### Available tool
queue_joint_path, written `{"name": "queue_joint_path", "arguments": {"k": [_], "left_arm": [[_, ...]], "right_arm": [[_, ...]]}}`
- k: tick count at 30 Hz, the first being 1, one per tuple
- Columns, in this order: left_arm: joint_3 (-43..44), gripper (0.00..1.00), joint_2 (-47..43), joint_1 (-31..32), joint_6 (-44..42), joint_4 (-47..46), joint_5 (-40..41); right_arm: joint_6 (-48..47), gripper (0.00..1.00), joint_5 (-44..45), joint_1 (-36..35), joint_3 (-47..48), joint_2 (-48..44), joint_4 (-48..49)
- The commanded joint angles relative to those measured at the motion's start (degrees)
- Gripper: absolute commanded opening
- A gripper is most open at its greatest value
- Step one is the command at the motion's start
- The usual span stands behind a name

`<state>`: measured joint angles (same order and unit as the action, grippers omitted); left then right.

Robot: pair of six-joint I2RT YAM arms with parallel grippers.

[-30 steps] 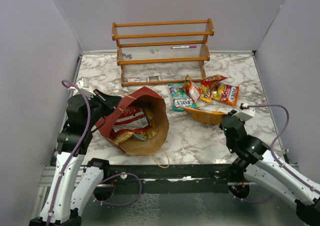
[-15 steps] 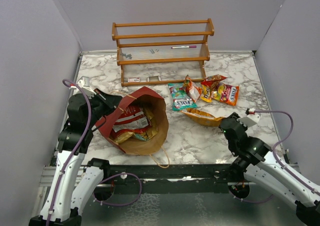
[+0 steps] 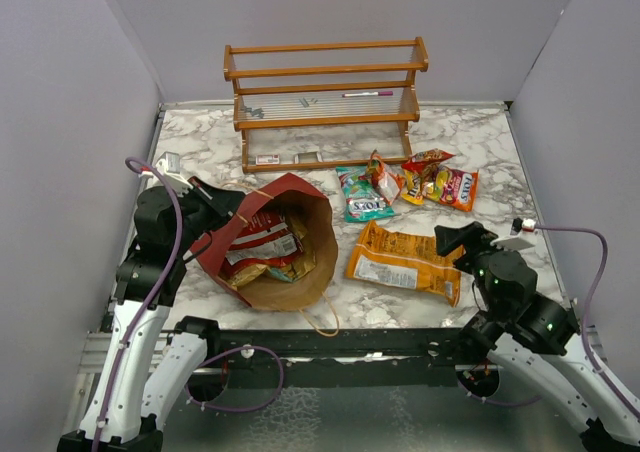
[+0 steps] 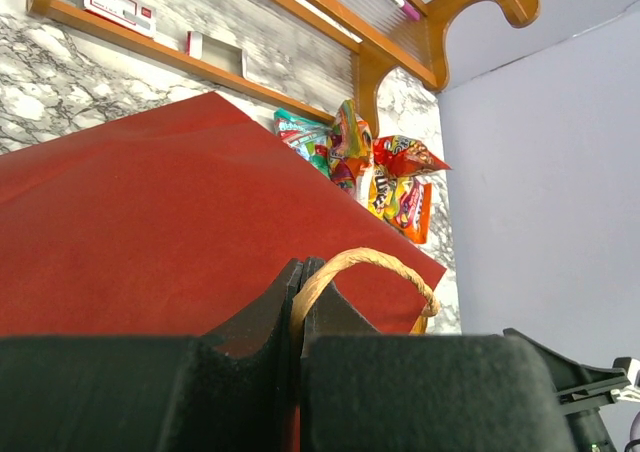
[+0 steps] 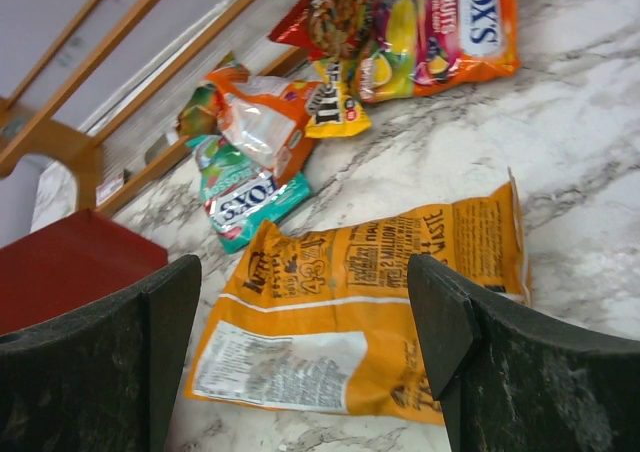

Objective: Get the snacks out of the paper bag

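Both wrists | twine handle pinched by left jaws | orange packet seen beneath spread right jaws | risk: paper bag tipped shut if handle is tugged

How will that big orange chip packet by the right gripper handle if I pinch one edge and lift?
Probably floppy: the orange chip packet lies flat and crinkled, so it should droop from a pinched edge. Likely light, being so thin. Its glossy film on the smooth marble table may slide if the right gripper pushes it.
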<state>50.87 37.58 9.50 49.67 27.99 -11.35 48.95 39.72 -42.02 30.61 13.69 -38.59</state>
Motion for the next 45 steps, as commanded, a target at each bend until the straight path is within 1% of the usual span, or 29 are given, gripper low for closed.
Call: {"name": "queue_joint_path", "arguments": {"k": [1,5,7,11,16,18,21,23,24,26,28,30,33,35,36,38,40,42,44,45], "left_arm": [[0.0,0.00,-0.9,-0.1,0.8,-1.1,-1.5],[0.1,0.00,-1.1,-0.1,1.1,-1.1,-2.0],[0.4,0.00,-1.0,-0.1,1.0,-0.9,-2.1],[1.0,0.00,-0.7,-0.1,0.3,-0.4,-2.8],[1.2,0.00,-0.3,-0.1,-0.8,-0.3,-4.3],[0.8,0.00,-0.4,-0.2,-1.7,-0.5,-5.2],[-0.2,0.00,-0.7,-0.2,-2.4,-0.1,-6.1],[-1.1,0.00,-1.0,-0.1,-2.7,0.9,-6.6],[-1.5,0.00,-1.2,-0.2,-2.7,1.2,-6.9],[-2.1,0.00,-1.6,-0.1,-2.6,1.6,-7.6],[-2.5,0.00,-2.1,-0.1,-2.7,1.9,-8.0],[-2.4,0.00,-2.4,-0.1,-2.9,2.2,-8.2],[-2.0,0.00,-2.5,-0.1,-3.2,2.3,-9.0],[-2.1,0.00,-2.8,-0.1,-2.9,2.1,-9.8],[-2.2,0.00,-3.1,-0.1,-2.8,2.0,-10.2],[-2.6,0.00,-3.7,-0.1,-2.4,2.0,-10.8],[-3.2,0.00,-4.2,-0.1,-1.8,1.7,-11.0],[-3.6,0.00,-4.5,-0.1,-1.2,1.2,-11.3],[-3.4,0.00,-4.3,-0.1,-0.7,1.1,-11.9],[-3.1,0.00,-4.1,-0.1,-0.6,1.2,-12.1]], "right_arm": [[-8.3,0.85,-9.7,0.1,1.8,2.8,6.5],[-9.3,0.84,-15.1,0.1,2.3,9.2,8.1],[-11.7,0.85,-19.1,0.1,2.6,12.4,10.3],[-21.3,0.86,-33.2,0.1,5.3,19.9,16.6],[-29.9,0.86,-48.5,0.1,12.7,31.0,17.4],[-31.9,0.84,-55.9,0.1,14.3,34.1,18.8],[-32.3,0.84,-67.5,-0.1,13.3,35.9,25.6],[-30.9,0.83,-72.5,-1.2,11.5,36.1,30.8],[-30.1,0.83,-73.5,-2.3,10.7,36.2,33.1],[-29.5,0.83,-73.4,-5.9,9.2,36.7,37.0],[-30.3,0.83,-69.6,-11.1,8.1,37.9,39.5],[-31.8,0.82,-62.0,-17.4,8.0,40.6,41.0],[-35.7,0.73,-50.5,-25.0,9.3,46.6,42.7],[-37.7,0.70,-45.2,-26.8,10.5,51.0,44.3],[-38.7,0.69,-44.1,-27.5,10.9,53.2,45.8],[-42.9,0.66,-44.3,-27.8,10.1,56.9,51.4],[-49.4,0.61,-45.6,-28.1,7.8,60.8,59.6],[-55.7,0.57,-44.6,-28.2,6.4,65.2,67.3],[-61.1,0.53,-43.7,-28.2,7.3,69.6,71.5],[-63.2,0.53,-43.5,-28.2,8.3,71.4,72.6]]}}
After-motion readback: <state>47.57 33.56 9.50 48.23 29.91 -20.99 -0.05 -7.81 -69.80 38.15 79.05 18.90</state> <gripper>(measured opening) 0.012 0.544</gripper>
